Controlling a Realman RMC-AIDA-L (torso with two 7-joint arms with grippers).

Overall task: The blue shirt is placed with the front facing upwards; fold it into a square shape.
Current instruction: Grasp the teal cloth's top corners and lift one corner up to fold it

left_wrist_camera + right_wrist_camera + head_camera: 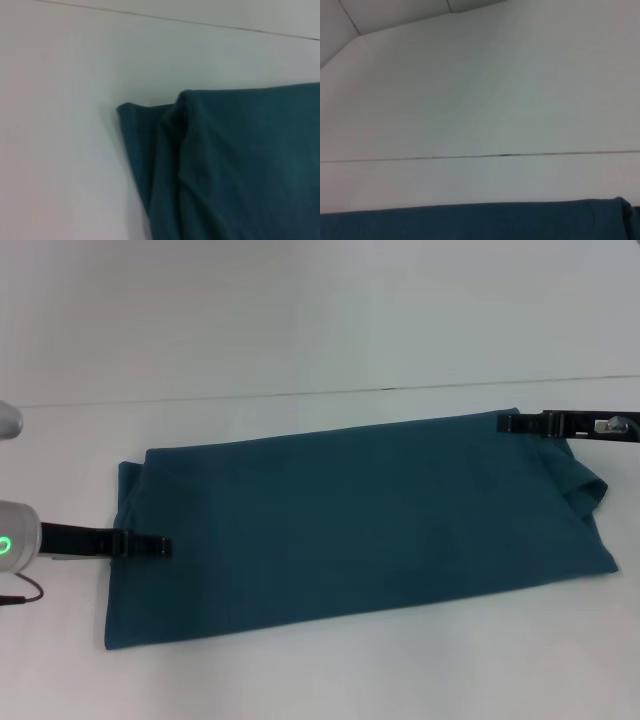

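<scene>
One blue shirt [360, 525] lies lengthwise left-to-right; whether either hand grips is unclear.

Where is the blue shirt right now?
In the head view the blue shirt lies folded long across the white table, between the left claw and the right claw.

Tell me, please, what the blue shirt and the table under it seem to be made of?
The blue shirt looks like soft matte knit fabric, perhaps cotton: it shows no shine and bunches into limp folds at its ends. The table looks like smooth, hard white laminate or painted board, with a thin seam line; its exact material is unclear.
</scene>
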